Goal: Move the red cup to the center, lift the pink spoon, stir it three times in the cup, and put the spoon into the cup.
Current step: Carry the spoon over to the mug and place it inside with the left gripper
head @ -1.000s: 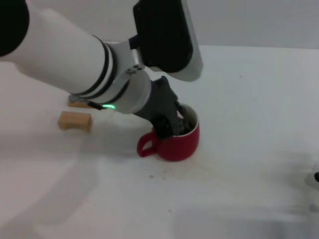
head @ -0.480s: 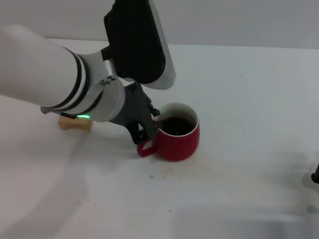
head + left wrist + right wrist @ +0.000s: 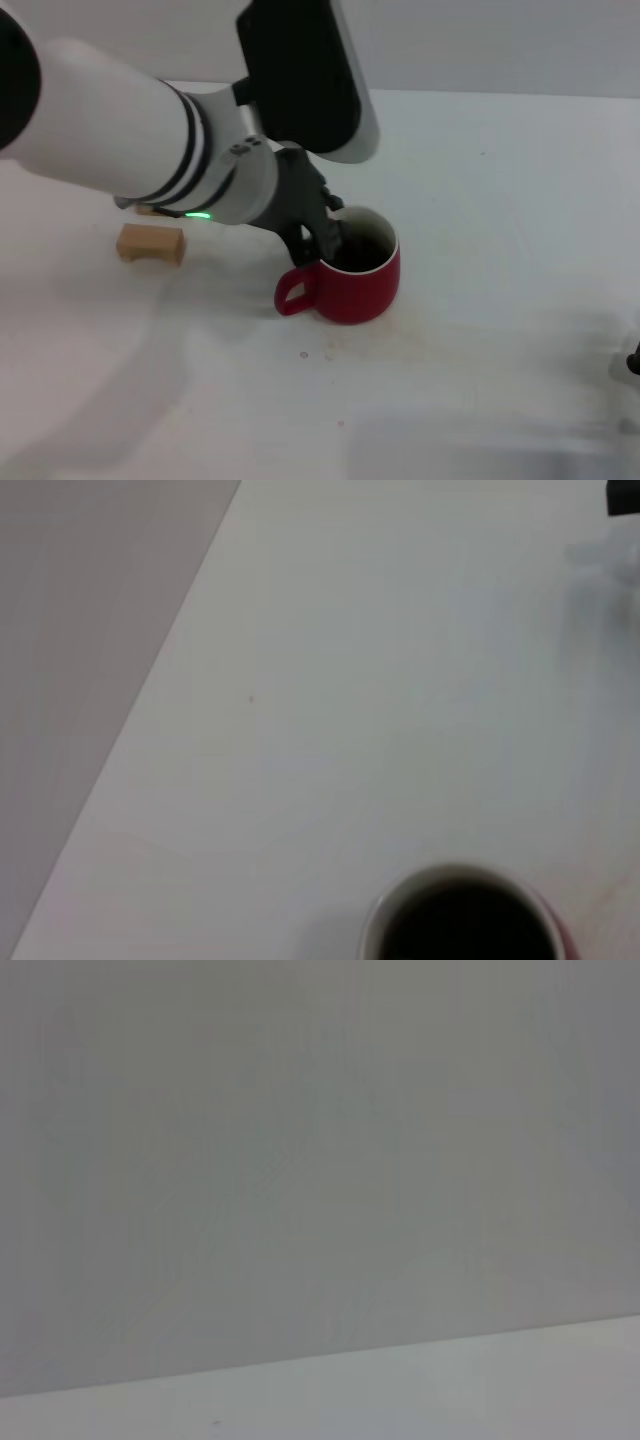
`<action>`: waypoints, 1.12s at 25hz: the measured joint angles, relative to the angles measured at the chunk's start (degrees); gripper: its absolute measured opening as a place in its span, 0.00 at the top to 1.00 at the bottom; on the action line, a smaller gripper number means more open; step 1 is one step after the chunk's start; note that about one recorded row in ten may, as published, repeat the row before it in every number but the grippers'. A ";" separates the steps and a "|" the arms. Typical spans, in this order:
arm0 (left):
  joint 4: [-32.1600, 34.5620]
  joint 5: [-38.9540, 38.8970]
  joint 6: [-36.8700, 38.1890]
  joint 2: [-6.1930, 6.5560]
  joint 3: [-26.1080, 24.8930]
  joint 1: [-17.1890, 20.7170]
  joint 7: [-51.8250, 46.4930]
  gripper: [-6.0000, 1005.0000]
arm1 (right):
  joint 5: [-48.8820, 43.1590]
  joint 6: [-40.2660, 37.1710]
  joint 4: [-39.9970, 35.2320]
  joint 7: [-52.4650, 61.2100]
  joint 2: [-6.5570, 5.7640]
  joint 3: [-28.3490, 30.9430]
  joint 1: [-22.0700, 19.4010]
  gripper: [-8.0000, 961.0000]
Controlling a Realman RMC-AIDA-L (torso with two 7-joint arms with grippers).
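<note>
Stirring step judged in progress: left gripper [image 3: 325,240] at the near-left rim of the red cup [image 3: 352,278] mid-tabletop [image 3: 500,200], finger state and pink spoon not discernible; next, release the spoon inside and withdraw without tipping the cup.

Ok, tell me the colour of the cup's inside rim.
White, on the red cup; clearest in the head view.

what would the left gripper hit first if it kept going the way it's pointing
Most likely the dark liquid inside the red cup: the left gripper angles down over the rim on the handle side. Depth is unclear; it may touch the rim first.
</note>
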 joint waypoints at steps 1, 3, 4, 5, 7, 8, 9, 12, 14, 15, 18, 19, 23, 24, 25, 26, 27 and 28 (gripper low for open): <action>0.00 -0.13 0.16 0.00 0.28 -0.06 -0.02 0.82 | 0.00 -0.10 0.01 0.00 0.00 -0.09 -0.04 0.99; -0.35 -1.04 0.53 -0.01 1.77 -0.14 -0.38 0.82 | 0.00 -0.15 0.02 0.00 0.00 -0.30 -0.05 0.99; -0.67 -1.27 0.52 -0.02 2.37 -0.15 -0.65 0.82 | 0.00 -0.19 0.02 0.00 0.00 -0.35 -0.05 0.99; -1.10 -1.37 0.46 0.00 2.89 -0.11 -0.95 0.82 | 0.00 -0.19 0.02 0.00 0.00 -0.39 -0.06 0.99; -2.33 -1.46 -0.19 0.03 3.75 0.38 -1.41 0.82 | 0.00 -0.21 0.02 0.00 0.00 -0.46 -0.07 0.99; -2.72 -1.42 -0.46 0.05 3.78 0.70 -1.47 0.82 | 0.00 -0.22 0.02 0.00 0.00 -0.47 -0.07 0.99; -3.48 -1.28 -0.92 0.10 3.79 1.39 -1.55 0.82 | 0.00 -0.22 0.02 0.00 0.00 -0.48 -0.07 0.99; -4.64 -0.50 -1.89 0.25 3.32 3.05 -1.67 0.82 | 0.01 -0.22 0.02 0.00 0.00 -0.50 0.05 0.99; -5.44 0.62 -2.60 0.33 2.79 4.22 -1.77 0.82 | 0.01 -0.22 0.02 0.00 0.00 -0.58 0.16 0.99; -5.95 1.36 -2.89 0.35 2.46 4.76 -1.80 0.82 | 0.01 -0.23 0.02 0.00 0.00 -0.64 0.20 0.99; -6.60 2.42 -3.11 0.39 1.47 5.23 -1.83 0.82 | 0.01 -0.22 0.02 0.00 0.00 -0.93 0.34 0.99; -6.44 2.44 -3.06 0.38 1.13 5.07 -1.83 0.82 | 0.01 -0.21 0.02 0.00 0.00 -1.05 0.38 0.99; -4.03 2.43 -1.65 0.28 0.31 3.25 -1.81 0.82 | 0.02 -0.18 0.01 0.00 0.00 -1.12 0.43 0.99; -3.41 2.29 -1.17 0.25 0.32 2.77 -1.81 0.82 | 0.06 -0.17 0.01 0.00 0.00 -1.12 0.39 0.99; -2.87 2.12 -0.65 0.22 0.47 2.30 -1.81 0.82 | 0.10 -0.16 0.01 0.00 0.00 -1.12 0.35 0.99; -2.41 1.84 -0.10 0.15 0.82 1.84 -1.80 0.82 | 0.13 -0.15 0.02 0.00 0.00 -1.12 0.30 0.99; -2.12 1.77 0.43 0.10 1.37 1.45 -1.80 0.82 | 0.17 -0.16 0.02 0.00 0.00 -1.12 0.24 0.99; -1.94 1.57 0.84 0.03 1.95 1.12 -1.80 0.82 | 0.20 -0.16 0.02 0.00 0.00 -1.12 0.19 0.99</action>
